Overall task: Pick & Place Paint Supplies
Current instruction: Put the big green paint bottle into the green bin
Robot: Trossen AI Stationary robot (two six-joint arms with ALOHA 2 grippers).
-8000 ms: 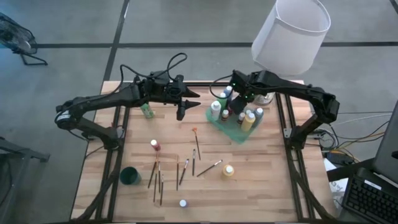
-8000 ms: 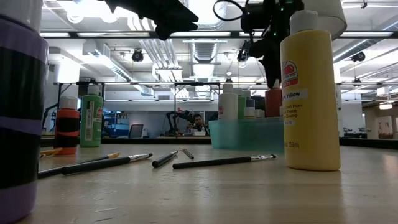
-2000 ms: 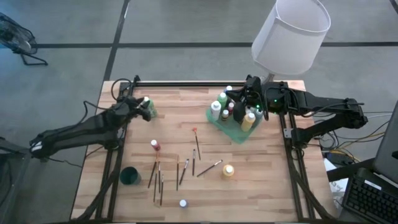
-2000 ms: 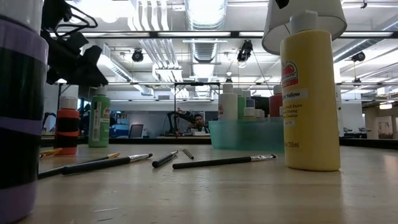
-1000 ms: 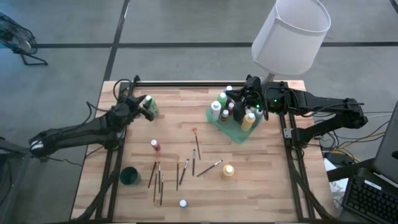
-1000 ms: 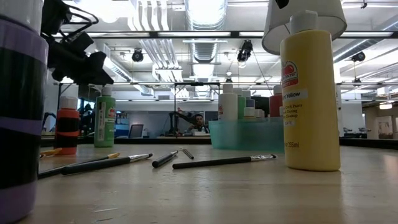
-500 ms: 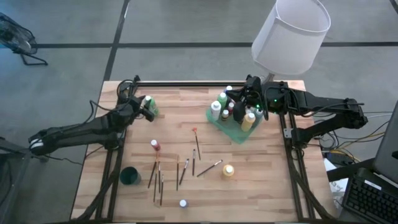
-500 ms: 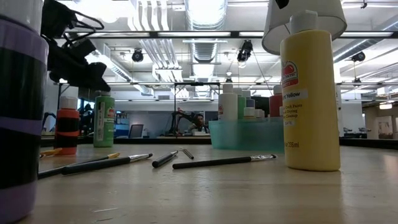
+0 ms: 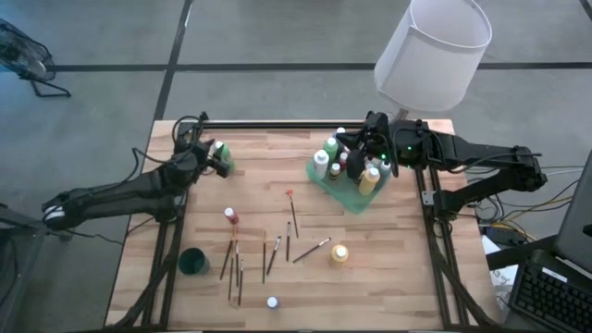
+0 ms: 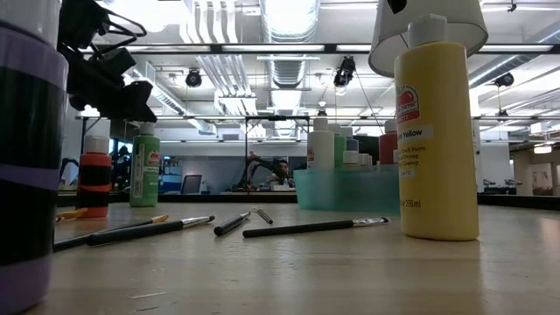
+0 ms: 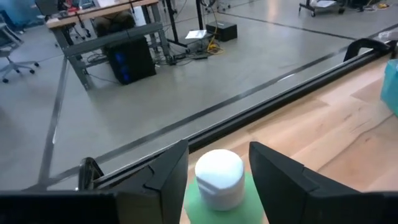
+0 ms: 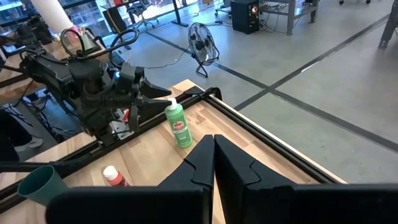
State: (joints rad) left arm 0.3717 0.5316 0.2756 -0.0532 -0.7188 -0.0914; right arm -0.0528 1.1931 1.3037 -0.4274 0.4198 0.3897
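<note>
A green paint bottle (image 9: pixel 219 159) with a white cap stands near the table's far left corner, and my left gripper (image 9: pixel 212 159) is part open around it. In the left wrist view the cap (image 11: pixel 219 177) shows between the two fingers. My right gripper (image 12: pixel 214 138) is shut and empty, held above the translucent green tray (image 9: pixel 349 196), which has several bottles in it. A red bottle (image 9: pixel 229 215), a yellow bottle (image 9: pixel 339 253), a white-capped bottle (image 9: pixel 272 302) and several brushes (image 9: pixel 268 254) are spread over the near middle of the table. My left gripper is at the green bottle's cap, one finger on each side. The fingers come in about level from the table's left side. The bottle (image 12: pixel 178 126) stands upright. Its base (image 10: pixel 144 203) is at table height; I cannot tell whether it rests there.
A dark green cup (image 9: pixel 192 262) stands near the table's front left. A white lampshade-like drum (image 9: pixel 433 51) hangs over the far right corner. Black rails run along the table's left, right and far edges. Bare wood lies between the green bottle and the tray.
My left gripper has come down to the green bottle and turned a lot. The bottle has shifted a little.
</note>
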